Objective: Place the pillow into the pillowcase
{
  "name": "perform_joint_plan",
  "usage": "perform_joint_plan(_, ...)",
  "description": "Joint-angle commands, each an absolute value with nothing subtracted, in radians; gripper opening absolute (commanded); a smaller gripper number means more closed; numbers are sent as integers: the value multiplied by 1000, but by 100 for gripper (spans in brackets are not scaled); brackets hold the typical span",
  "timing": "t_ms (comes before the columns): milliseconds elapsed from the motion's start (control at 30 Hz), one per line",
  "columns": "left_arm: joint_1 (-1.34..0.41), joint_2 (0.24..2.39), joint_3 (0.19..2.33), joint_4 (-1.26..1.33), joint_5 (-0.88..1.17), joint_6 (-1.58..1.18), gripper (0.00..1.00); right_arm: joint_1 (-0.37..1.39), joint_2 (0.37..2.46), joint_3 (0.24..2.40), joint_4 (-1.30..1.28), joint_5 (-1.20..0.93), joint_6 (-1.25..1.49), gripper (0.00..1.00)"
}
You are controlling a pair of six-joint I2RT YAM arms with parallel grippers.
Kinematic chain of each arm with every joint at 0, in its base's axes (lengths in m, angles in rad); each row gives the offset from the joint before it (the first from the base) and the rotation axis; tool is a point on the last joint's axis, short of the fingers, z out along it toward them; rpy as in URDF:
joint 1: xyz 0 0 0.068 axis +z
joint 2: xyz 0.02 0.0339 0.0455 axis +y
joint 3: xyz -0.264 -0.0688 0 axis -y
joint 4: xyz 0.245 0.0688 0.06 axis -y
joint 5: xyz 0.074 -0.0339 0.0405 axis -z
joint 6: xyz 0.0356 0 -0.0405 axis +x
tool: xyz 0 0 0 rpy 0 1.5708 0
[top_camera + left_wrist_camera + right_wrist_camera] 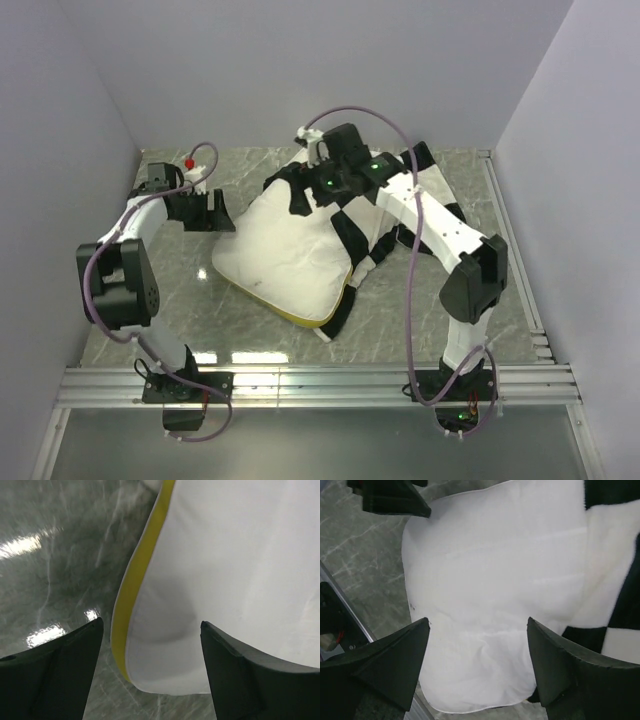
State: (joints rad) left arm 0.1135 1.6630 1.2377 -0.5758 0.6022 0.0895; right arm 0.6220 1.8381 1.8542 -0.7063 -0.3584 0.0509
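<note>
My left hand (151,624) is open beside the pillow (285,255). My right hand (478,621) hovers open above it, near the checkered pillowcase (612,550).

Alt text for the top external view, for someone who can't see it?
A cream-white pillow with a yellow near edge lies mostly uncovered, the black-and-white checked pillowcase bunched along its far and right sides. The right arm reaches over the pillowcase to the pillow's far end; the left gripper sits open just off its left corner.
</note>
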Motion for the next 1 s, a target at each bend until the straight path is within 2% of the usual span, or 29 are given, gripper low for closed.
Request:
perform_joint_plan(0,110,1689,1255,-604,608,147,83,658,1864,1936,-706,-287,37,88)
perform_joint_plan(100,129,1762,1253,-565,640,109,77,692,1891,1947,-675,-284,95,91)
perform_joint_plan(200,137,1850,1258,-558,728,69,58,721,1957,1953,-644,-255,204,91)
perform_joint_plan(233,137,1861,1256,-560,803,61,46,730,1974,1969,-646,-197,237,92)
perform_joint_plan(300,135,1871,1243,-558,874,57,34,753,2018,1993,-650,-180,297,93)
perform_joint_plan(333,135,1856,1233,-546,935,63,23,758,2028,1996,-649,-172,319,95)
perform_joint_plan(467,98,1766,1164,-488,996,87,6,762,2063,1974,-637,-166,435,99)
perform_joint_plan(533,77,1712,1128,-477,1002,112,1,761,2095,1976,-641,-161,471,100)
perform_joint_plan(733,6,1576,1031,-407,1009,146,1,761,2149,1967,-591,-242,627,100)
perform_joint_plan(967,-168,1405,927,-276,962,167,1,749,2181,1945,-584,-253,670,100)
